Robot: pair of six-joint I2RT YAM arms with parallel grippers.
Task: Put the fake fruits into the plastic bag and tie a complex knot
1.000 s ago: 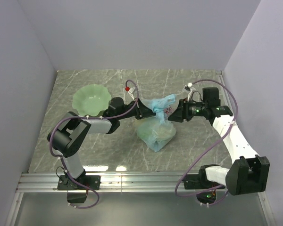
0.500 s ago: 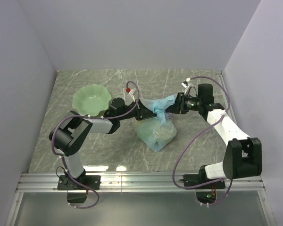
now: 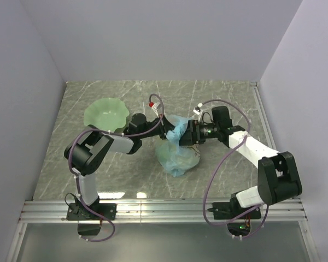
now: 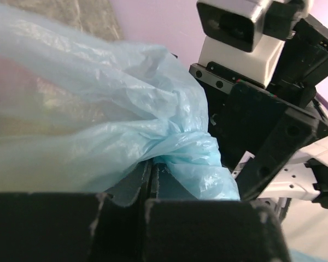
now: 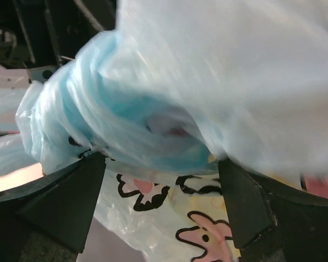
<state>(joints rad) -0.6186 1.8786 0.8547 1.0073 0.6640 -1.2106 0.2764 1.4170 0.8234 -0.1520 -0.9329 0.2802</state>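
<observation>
Dish (image 3: 104, 114) sits at table's 10 o'clock. L gripper (image 3: 167, 132), at the bag's 11 o'clock, is pinched tight on a twisted strand of blue film. Bag (image 3: 172, 164) sits mid-table, bulging. The fruits (image 3: 181, 155) show only as a yellow-green haze through it, so loading looks done. R gripper (image 3: 189, 134), at bag's 1 o'clock, has fingers spread either side of the bunched neck, not clamping. Knot prob. mid-tie: no finished knot visible, so wraps & tightening are left.

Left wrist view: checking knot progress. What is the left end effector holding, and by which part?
The left end effector is shut on the thin translucent light-blue plastic bag, pinching its twisted, bunched handle strand.
</observation>
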